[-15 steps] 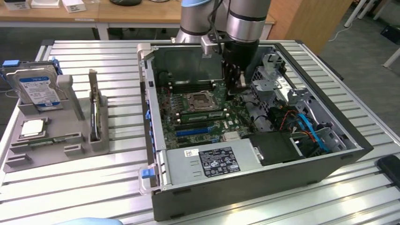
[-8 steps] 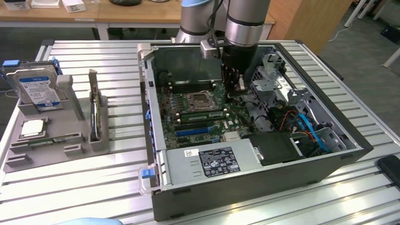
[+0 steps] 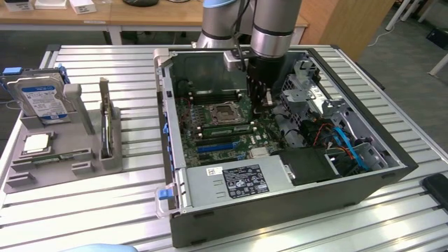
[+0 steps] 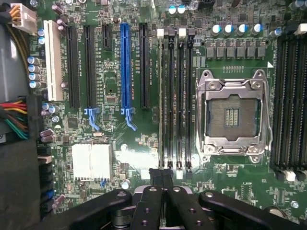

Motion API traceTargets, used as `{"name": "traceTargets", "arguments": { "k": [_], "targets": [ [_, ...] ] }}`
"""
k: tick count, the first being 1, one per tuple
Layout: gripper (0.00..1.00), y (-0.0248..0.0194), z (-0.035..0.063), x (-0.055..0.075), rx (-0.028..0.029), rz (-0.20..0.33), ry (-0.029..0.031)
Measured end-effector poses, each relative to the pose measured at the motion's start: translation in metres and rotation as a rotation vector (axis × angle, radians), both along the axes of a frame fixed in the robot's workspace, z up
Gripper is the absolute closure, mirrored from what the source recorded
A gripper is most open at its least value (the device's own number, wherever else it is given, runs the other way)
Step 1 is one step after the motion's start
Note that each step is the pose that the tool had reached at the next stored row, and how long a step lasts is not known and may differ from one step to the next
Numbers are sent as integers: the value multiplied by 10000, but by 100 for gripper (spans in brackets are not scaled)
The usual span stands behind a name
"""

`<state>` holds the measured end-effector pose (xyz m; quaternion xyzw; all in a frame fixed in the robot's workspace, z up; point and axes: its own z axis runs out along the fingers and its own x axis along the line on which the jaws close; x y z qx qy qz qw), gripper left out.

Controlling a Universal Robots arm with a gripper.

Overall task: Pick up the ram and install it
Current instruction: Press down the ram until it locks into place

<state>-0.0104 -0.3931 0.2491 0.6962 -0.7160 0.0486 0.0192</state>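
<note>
table [image 3: 105, 210]: ribbed metal — dull sheen
case [image 3: 280, 210]: dark matt metal
motherboard [image 4: 120, 57]: green, glossy
tray [image 3: 63, 173]: grey matt plastic

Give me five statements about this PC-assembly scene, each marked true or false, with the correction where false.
1. The gripper hangs over the motherboard inside the open computer case. True.
2. The gripper is open wide. False: its fingers are shut together.
3. The processor socket stands empty. True.
4. The hard drive with the blue-white label lies inside the case. False: it stands in the grey holder outside the case, toward the exterior view's left.
5. The square silver processor chip rests on the grey holder. True.
</note>
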Motion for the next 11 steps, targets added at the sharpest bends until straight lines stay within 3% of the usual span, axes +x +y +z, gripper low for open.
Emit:
{"name": "traceTargets", "arguments": {
  "k": [4, 11],
  "targets": [
    [90, 0, -50, -4, -35, -1, 0],
    [90, 0, -118, -22, -39, -1, 0]
  ]
}}
